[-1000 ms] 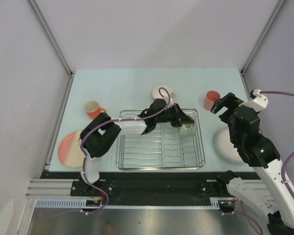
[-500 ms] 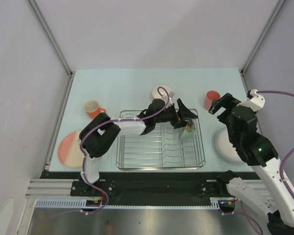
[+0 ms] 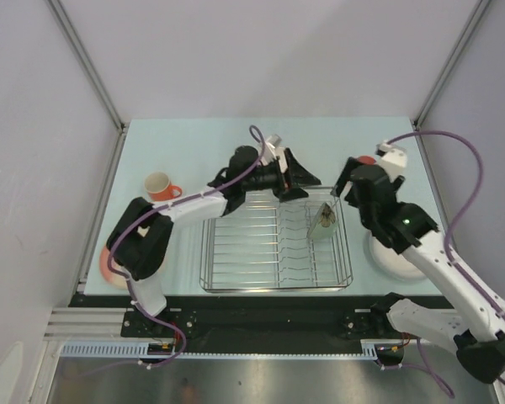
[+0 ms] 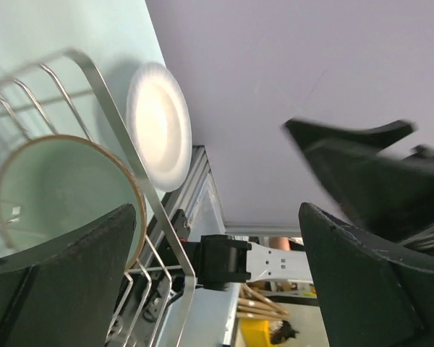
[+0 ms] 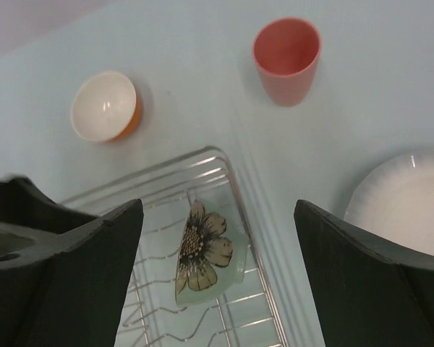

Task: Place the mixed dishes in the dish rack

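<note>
1 grey-green bowl [image 5: 202,253] with flower print, on edge in dish rack [image 3: 252,252]

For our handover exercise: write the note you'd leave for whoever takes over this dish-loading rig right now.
Left gripper: open, empty, over the far edge of the rack.
Right gripper: open, empty, above the rack's far right corner.
Done: grey-green bowl stands on edge in the rack.
Left to load, all on the table: orange bowl and pink cup behind the rack, white plate to its right, mug and pink plate to its left.
</note>
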Tool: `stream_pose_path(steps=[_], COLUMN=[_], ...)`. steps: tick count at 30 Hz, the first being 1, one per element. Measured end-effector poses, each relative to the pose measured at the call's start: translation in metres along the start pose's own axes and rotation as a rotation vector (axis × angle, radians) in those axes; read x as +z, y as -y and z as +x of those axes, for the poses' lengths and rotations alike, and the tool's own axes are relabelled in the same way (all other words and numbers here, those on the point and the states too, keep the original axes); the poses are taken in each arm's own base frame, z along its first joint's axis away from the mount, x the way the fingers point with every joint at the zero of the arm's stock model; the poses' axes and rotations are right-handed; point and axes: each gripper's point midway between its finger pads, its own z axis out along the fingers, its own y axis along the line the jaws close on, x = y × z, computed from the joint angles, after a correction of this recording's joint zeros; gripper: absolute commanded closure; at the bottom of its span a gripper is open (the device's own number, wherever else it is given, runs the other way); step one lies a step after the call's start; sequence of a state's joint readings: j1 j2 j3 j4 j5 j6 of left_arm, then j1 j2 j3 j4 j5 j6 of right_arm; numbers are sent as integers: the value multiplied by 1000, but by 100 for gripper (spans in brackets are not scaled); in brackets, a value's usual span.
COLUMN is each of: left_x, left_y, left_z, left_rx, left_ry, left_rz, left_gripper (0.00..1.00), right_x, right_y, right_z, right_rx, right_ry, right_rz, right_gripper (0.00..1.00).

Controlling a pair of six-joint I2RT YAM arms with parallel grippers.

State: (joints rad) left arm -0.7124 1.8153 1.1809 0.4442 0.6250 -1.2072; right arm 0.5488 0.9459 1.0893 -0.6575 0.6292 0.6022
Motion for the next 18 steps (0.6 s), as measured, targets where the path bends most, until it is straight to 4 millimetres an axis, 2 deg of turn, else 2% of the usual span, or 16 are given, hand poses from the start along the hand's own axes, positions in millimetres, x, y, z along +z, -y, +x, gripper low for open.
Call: stream_pose_path(steps=[2,6,8,10,13,15,18], left_x=[-18,-66,-82,-97,-114,-125,-139], left_y=[6,10,5,-2,-12,-21,-43], left_z=[-20,-64,-71,-71,-63,-56,-51], left_rx=[31,116,148,176,213,218,201], left_ry=[27,106,121,115,89,71,49], left_rz=[-2,-47,-86,-136,-187,-215,-269], left_gripper=[0,0,0,0,0,0,0], right_x=[5,4,5,8,11,12,12], right_y=[-16,-46,-52,-56,-50,-44,-38], right_z=[24,66,77,93,111,118,125], right_rx=[-86,-271,-320,-385,-456,-482,-507], right_ry=[-52,-131,-150,-179,-217,-237,-263], right_rz=[-4,-15,-6,29,80,105,143], right_gripper=[9,12,14,19,27,32,34])
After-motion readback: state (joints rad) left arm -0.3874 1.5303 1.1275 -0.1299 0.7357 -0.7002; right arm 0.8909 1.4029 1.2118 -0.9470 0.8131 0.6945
